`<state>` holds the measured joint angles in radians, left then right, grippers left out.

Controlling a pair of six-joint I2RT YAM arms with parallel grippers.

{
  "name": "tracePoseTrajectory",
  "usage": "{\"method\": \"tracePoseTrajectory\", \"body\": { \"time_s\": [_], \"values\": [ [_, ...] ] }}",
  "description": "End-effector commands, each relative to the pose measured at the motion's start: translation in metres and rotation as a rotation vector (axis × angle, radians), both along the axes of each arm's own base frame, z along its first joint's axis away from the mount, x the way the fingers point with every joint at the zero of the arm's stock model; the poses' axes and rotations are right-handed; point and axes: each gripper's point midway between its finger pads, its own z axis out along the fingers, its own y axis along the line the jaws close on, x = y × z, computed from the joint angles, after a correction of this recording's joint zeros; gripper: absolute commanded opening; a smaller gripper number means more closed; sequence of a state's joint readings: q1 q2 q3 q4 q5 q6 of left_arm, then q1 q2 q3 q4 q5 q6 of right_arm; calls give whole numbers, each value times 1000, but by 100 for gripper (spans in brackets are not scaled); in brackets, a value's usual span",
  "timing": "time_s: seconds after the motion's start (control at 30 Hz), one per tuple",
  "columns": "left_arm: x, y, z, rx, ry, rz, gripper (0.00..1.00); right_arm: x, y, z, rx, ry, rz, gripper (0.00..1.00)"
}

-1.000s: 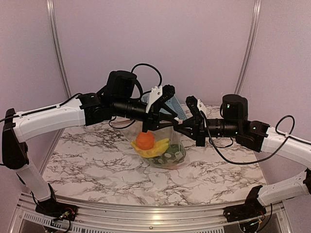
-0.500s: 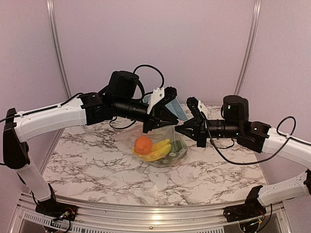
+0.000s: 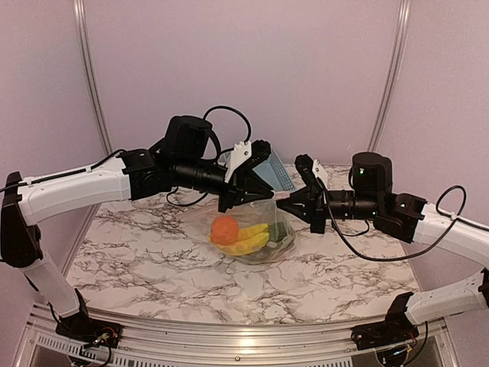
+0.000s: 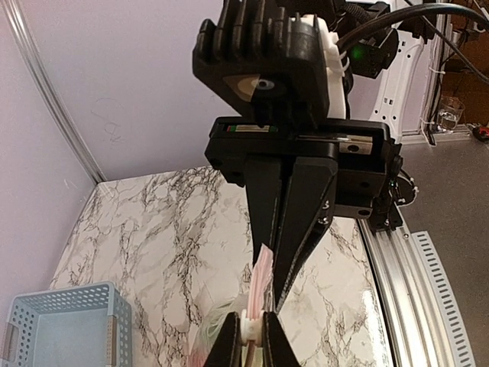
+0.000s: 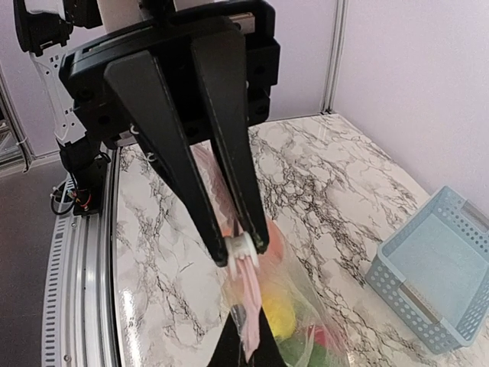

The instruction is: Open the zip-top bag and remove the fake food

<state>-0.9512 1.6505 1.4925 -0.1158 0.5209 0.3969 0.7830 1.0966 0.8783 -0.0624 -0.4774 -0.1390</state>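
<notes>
Zip-top bag (image 3: 269, 238) at centre of table (image 3: 153, 260), fake food (image 3: 238, 233) inside, mouth up. Left gripper (image 3: 258, 193) clamped on its top edge from 9 o'clock, right gripper (image 3: 284, 203) clamped from 3 o'clock, tips nearly meeting. Bag body at 6 o'clock of both.

I read 1 work surface: a table (image 3: 145, 267) with a white top veined in grey-black marble pattern. An aluminium rail (image 3: 229, 336) borders its near edge.

2 items are on the top:
- A light blue lattice basket (image 4: 61, 329) sits flat toward the far side.
- The zip-top bag (image 3: 267, 243) sits near the centre. Its underside appears to rest on the top, though I cannot confirm contact from the overhead view.

The bag and the basket are apart.
</notes>
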Motion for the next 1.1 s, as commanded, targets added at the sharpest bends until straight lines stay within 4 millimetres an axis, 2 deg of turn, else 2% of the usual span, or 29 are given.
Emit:
{"method": "tracePoseTrajectory", "body": {
  "time_s": [0.0, 0.2, 0.53, 0.73, 0.87, 1.0, 1.07],
  "values": [
    [12, 25, -11, 39, 24, 76, 0, -2, -6, 26, 64, -58, -26, 0],
    [32, 59, -10, 21, 30, 184, 0, 9, -18, 29, 95, -38, -83, 0],
    [52, 114, -33, 39, 67, 346, 0, 29, -44, 37, 150, -32, -187, 0],
    [54, 145, -54, 58, 101, 429, 0, 37, -53, 34, 148, -27, -236, 0],
    [51, 162, -60, 62, 108, 471, 0, 41, -57, 33, 146, -30, -256, 0],
    [48, 173, -63, 76, 96, 498, 0, 43, -57, 34, 146, -32, -257, 0],
    [47, 172, -62, 76, 100, 487, 0, 41, -53, 33, 147, -30, -227, 0]
  ]
}}
